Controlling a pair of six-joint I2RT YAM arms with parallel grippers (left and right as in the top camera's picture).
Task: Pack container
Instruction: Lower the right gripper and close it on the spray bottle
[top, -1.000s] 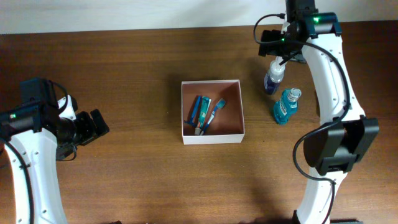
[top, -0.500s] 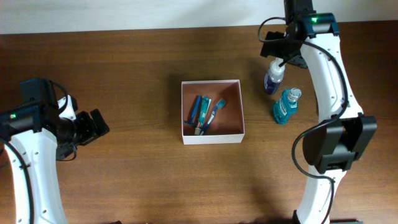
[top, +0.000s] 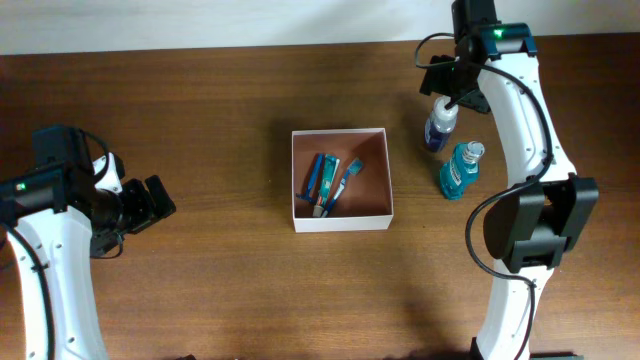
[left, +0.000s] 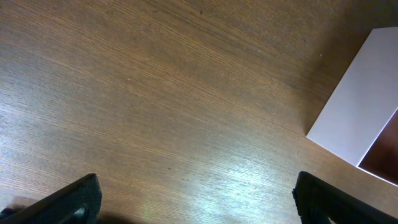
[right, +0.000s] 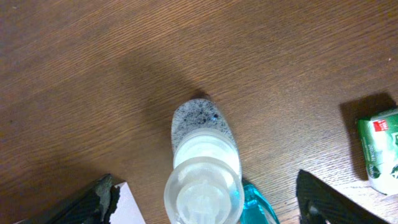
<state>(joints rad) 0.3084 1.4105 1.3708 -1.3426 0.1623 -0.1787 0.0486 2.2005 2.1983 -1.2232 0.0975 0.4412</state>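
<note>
The container (top: 341, 220) is a square white-walled box with a pinkish-tan inside at mid-table; blue and teal toiletry items (top: 328, 183) lie in it. Its white wall shows in the left wrist view (left: 357, 118). A clear bottle with a white cap (top: 439, 123) stands upright right of the box; in the right wrist view (right: 204, 168) it sits between my open right gripper's (right: 208, 202) fingers, untouched. A blue mouthwash bottle (top: 458, 170) stands just in front of it. My left gripper (top: 150, 203) is open and empty at the far left.
A green packet (right: 380, 149) lies at the right edge of the right wrist view. The container's corner (right: 127, 208) shows beside the right gripper's left finger. The right arm (top: 520, 110) reaches along the table's right side.
My right gripper has shifted slightly over the clear bottle, its wrist turning a little. The left arm and the objects have not moved.
</note>
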